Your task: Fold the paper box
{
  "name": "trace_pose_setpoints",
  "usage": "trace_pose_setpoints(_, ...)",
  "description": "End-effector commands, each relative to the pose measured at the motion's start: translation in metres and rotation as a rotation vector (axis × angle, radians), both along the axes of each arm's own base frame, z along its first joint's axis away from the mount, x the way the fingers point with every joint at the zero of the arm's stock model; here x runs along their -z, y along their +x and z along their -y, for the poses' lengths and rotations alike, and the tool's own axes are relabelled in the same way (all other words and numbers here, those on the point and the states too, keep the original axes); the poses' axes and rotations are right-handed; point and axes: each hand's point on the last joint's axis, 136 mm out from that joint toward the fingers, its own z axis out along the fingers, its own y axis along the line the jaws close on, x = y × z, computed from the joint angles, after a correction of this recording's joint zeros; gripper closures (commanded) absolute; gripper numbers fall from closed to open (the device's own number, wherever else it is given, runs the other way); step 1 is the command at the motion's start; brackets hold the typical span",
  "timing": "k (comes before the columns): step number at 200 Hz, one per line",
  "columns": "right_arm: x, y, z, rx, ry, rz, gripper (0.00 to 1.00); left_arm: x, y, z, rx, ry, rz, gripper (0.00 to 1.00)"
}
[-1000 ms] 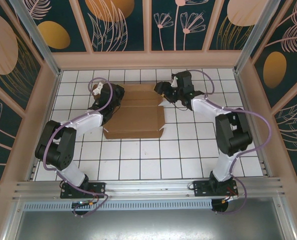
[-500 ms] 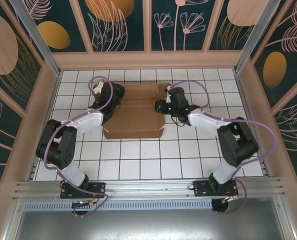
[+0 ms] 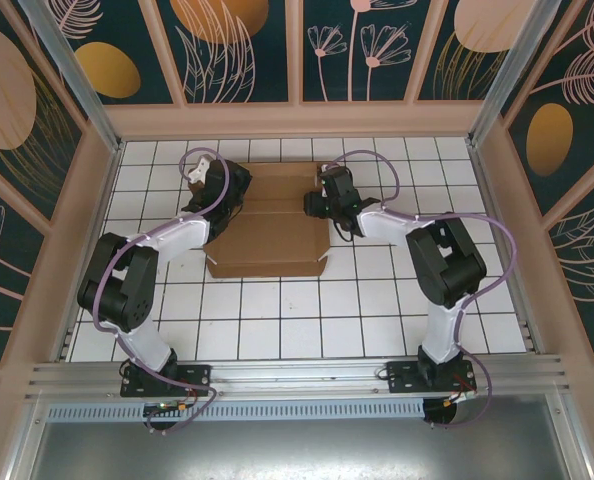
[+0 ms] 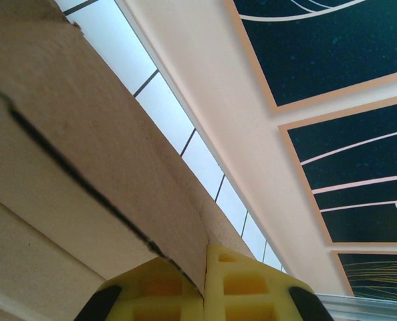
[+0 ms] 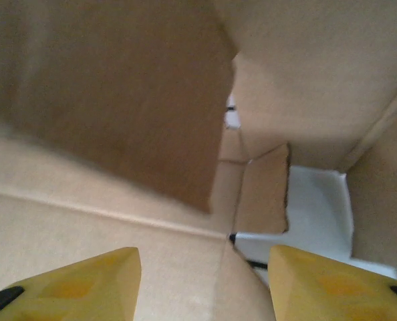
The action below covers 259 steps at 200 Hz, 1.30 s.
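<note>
Paper box [image 3: 267,235]: apparently part-folded on bench [image 3: 277,320]; left fingers [image 4: 245,287] pinch a flap [image 4: 118,154]; right fingers [image 5: 78,281] parted, empty; most folds pending.

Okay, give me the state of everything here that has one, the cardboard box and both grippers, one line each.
paper box: not yet folded up, near panel lying flat, left flap pinched.
left gripper: shut on a flap of the paper box.
right gripper: open, fingers apart over the cardboard, holding nothing.
</note>
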Motion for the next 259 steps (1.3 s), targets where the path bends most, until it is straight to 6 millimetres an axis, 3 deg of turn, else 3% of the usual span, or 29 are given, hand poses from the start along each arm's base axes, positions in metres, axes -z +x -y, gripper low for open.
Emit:
trace_pose_setpoints(1, 0.007, 0.022, 0.022, 0.083, -0.050, 0.030, 0.47, 0.043, -0.009, -0.008, 0.004, 0.103, -0.130, 1.00)
trace_pose_setpoints(15, 0.016, 0.027, 0.027, 0.103, -0.044, 0.003, 0.45, 0.041, -0.008, -0.007, 0.007, 0.102, -0.128, 1.00)
trace_pose_setpoints(40, 0.029, 0.030, 0.020, 0.086, -0.008, -0.042, 0.38, 0.042, -0.009, -0.006, 0.011, 0.100, -0.130, 1.00)
trace_pose_setpoints(96, 0.018, 0.015, -0.041, -0.149, 0.282, -0.104, 0.37, 0.047, -0.009, -0.005, 0.013, 0.097, -0.139, 1.00)
trace_pose_setpoints(113, 0.019, 0.013, -0.051, -0.189, 0.318, -0.124, 0.37, 0.045, -0.009, -0.005, 0.013, 0.095, -0.135, 1.00)
trace_pose_setpoints(139, 0.033, 0.011, -0.059, -0.220, 0.340, -0.184, 0.37, 0.044, -0.009, -0.004, 0.017, 0.084, -0.128, 1.00)
trace_pose_setpoints(162, 0.053, 0.012, -0.057, -0.208, 0.315, -0.233, 0.37, 0.045, -0.010, -0.004, 0.021, 0.083, -0.130, 1.00)
trace_pose_setpoints(179, 0.055, 0.011, -0.055, -0.212, 0.318, -0.244, 0.37, 0.047, -0.011, -0.002, 0.029, 0.081, -0.132, 1.00)
trace_pose_setpoints(208, 0.037, 0.009, -0.052, -0.239, 0.317, -0.208, 0.38, 0.049, -0.014, -0.004, 0.027, 0.087, -0.135, 1.00)
trace_pose_setpoints(259, -0.030, -0.005, -0.031, -0.275, 0.321, -0.050, 0.36, 0.045, -0.014, -0.008, 0.022, 0.117, -0.124, 1.00)
